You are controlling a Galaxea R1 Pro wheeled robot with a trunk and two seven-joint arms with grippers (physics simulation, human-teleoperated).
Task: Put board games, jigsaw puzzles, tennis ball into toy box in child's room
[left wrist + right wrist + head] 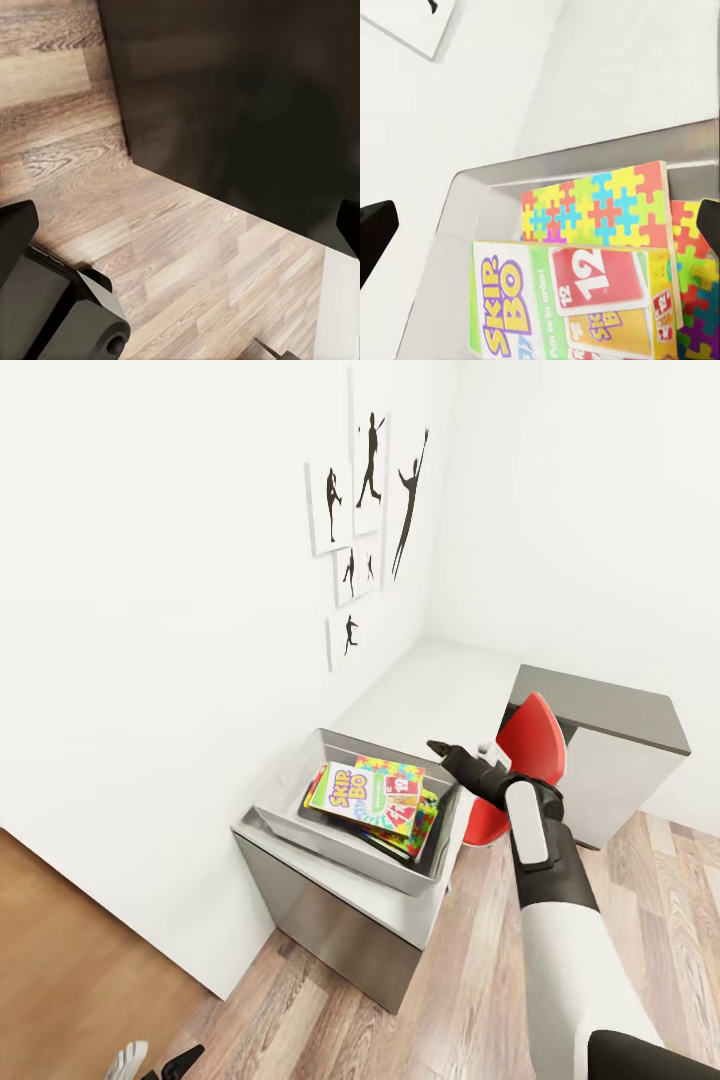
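The right arm reaches from the lower right of the head view toward the frame's centre, its end effector [440, 748] empty with fingers spread wide just above the toy box's [290, 830] right rim. The left end effector [155, 1063], at the bottom edge, also stands wide over the wood floor [187, 247]. The toy box sits on the tabletop [430, 685] and holds a "SKIP-BO" board game [570, 304], with a red "12" card on its cover, lying atop two jigsaw puzzles [600, 202].

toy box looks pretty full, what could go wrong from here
The toy box sits skewed near the table's end, so a nudge from the open right gripper beside its rim might shift it. The Skip-Bo game lies tilted on the stacked puzzles and could slide.
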